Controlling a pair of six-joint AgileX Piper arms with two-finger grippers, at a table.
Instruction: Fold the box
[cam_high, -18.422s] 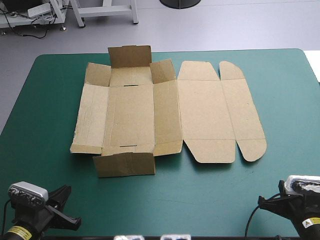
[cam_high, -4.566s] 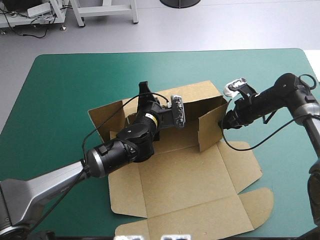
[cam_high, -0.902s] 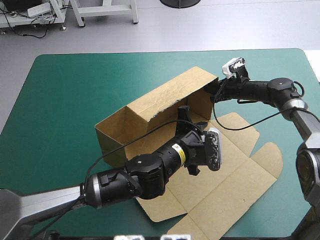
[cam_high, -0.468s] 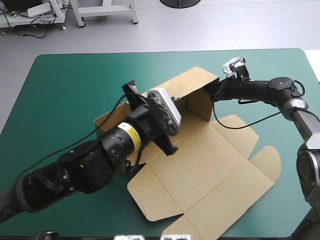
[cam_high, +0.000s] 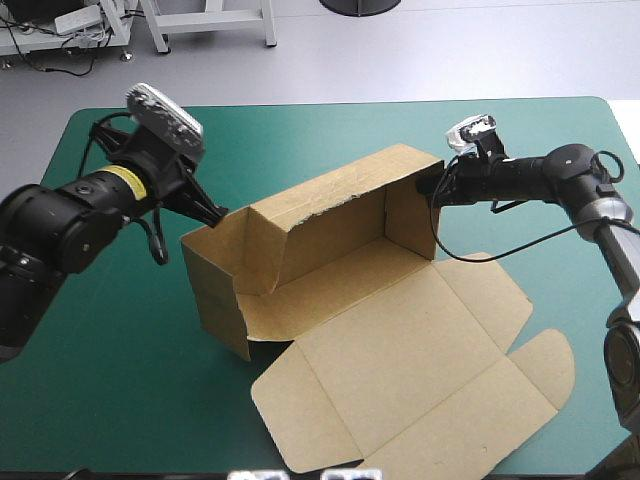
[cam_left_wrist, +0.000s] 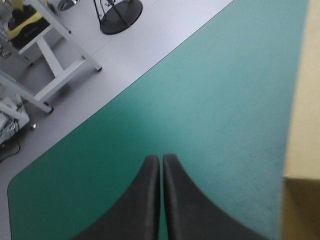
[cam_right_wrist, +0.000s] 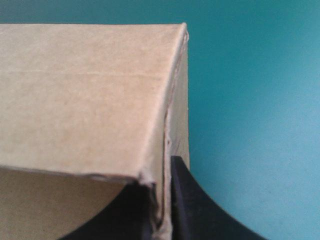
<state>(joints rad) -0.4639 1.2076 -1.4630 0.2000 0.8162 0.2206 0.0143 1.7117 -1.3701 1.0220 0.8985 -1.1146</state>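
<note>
Right gripper (cam_right_wrist: 161, 182) is clamped on the end wall of the brown cardboard box (cam_high: 330, 215), parked at the middle of the worktop (cam_high: 300, 130), lid (cam_high: 400, 360) flat toward the near edge. Left gripper (cam_left_wrist: 160, 162) is pressed together, empty. Board is reckoned light but stiff, so it's best gripped at wall edges.

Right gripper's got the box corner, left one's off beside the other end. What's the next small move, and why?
Probably move the left gripper away from the box, to the left. It is shut over the teal-green cover and holds nothing, while the right gripper pinches the opposite corner, so the left one is free to move clear.
</note>
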